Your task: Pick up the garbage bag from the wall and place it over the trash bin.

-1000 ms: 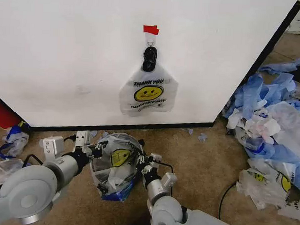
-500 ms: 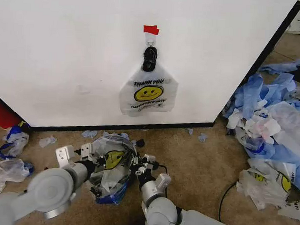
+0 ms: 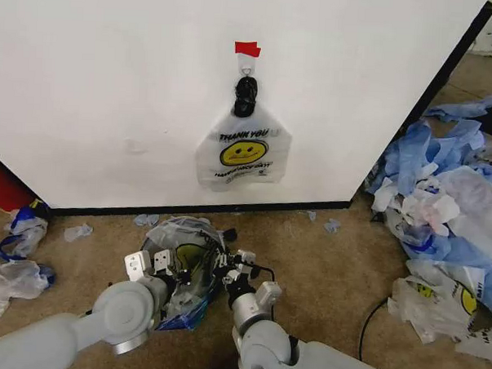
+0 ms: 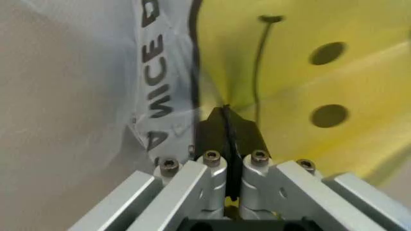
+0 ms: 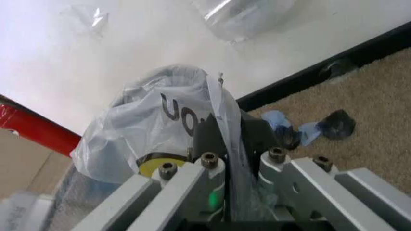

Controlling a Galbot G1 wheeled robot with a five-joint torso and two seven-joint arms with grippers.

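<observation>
Since a second ago the left gripper [image 3: 162,263] has slid rightward toward the right gripper [image 3: 228,269], pushing down the garbage bag [image 3: 185,259] that the right one pinches, apparently settling it over the trash bin [image 3: 174,302].

The garbage bag [image 3: 184,263] is translucent white with a yellow smiley face, black lettering and a blue patch at its lower edge. A second bag [image 3: 241,156] hanging on the white wall [image 3: 111,89] shows a yellow smiley with black "THANK YOU" print under a black knot and a strip of red tape [image 3: 247,48]. The baseboard [image 3: 196,208] is black, the carpet [image 3: 332,262] tan, and a pile of bags [image 3: 441,201] is blue and white
</observation>
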